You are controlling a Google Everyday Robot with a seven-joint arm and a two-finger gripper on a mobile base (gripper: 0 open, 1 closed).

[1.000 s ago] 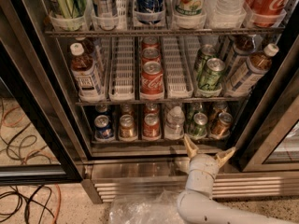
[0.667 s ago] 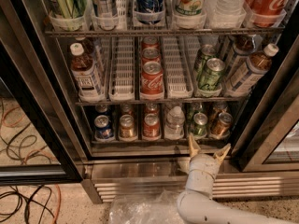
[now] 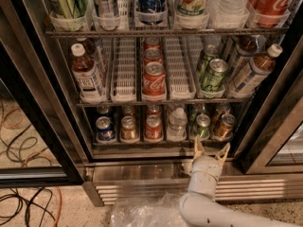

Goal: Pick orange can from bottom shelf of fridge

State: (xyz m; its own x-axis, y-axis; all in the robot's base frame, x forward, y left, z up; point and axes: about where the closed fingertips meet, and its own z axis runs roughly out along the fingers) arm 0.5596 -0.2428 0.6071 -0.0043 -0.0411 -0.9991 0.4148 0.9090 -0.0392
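The fridge (image 3: 52,103) stands with its glass door open. On the bottom shelf (image 3: 161,144), clear lanes hold a blue can, a gold-tan can, a red can, a clear bottle, a green can and, at the far right, the orange can (image 3: 224,126). My gripper (image 3: 210,149) is low in front of the shelf edge, below the green and orange cans, fingers part open and empty, pointing level into the fridge. The white arm comes in from the bottom of the view.
The shelf above holds brown tea bottles (image 3: 86,74), Coca-Cola cans (image 3: 154,79) and green cans (image 3: 213,74). A black door frame (image 3: 265,122) closes in on the right. A louvred steel base (image 3: 142,186) sits below. Crumpled clear plastic (image 3: 144,213) and cables (image 3: 23,193) lie on the floor.
My gripper has barely moved, but its fingers have closed a little and are now part open. The cans have not moved.
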